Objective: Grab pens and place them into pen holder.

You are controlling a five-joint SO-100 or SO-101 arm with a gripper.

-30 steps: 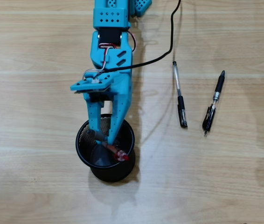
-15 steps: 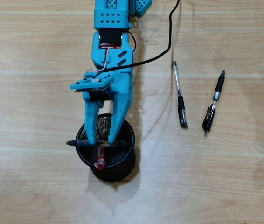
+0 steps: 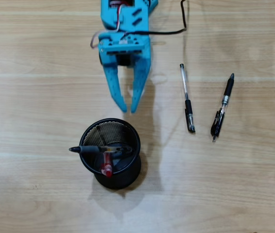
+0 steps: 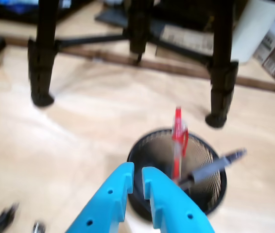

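Note:
The pen holder [image 3: 124, 181], a black mesh cup, stands on the wooden table in the overhead view. A red-and-clear pen [image 3: 107, 167] stands inside it. A grey-black pen [image 3: 96, 149] lies across its rim, its tip sticking out to the left. Two black-and-clear pens [image 3: 187, 99] [image 3: 223, 107] lie on the table to the right. My blue gripper [image 3: 128, 108] hovers just beyond the cup, slightly open with nothing in it. In the wrist view the gripper [image 4: 138, 174] points at the pen holder [image 4: 211, 196], with the red pen [image 4: 178, 138] and the grey pen [image 4: 215, 167] in it.
A black cable [image 3: 179, 34] runs from the arm across the top of the table. In the wrist view, black stand legs [image 4: 41, 68] [image 4: 222, 77] rise behind the cup, and blurred dark pen ends [image 4: 1, 218] show at the lower left.
The gripper has let go of the grey-black pen, which now rests across the cup's rim. It has drawn back from over the cup toward the top of the view, and its jaws have narrowed.

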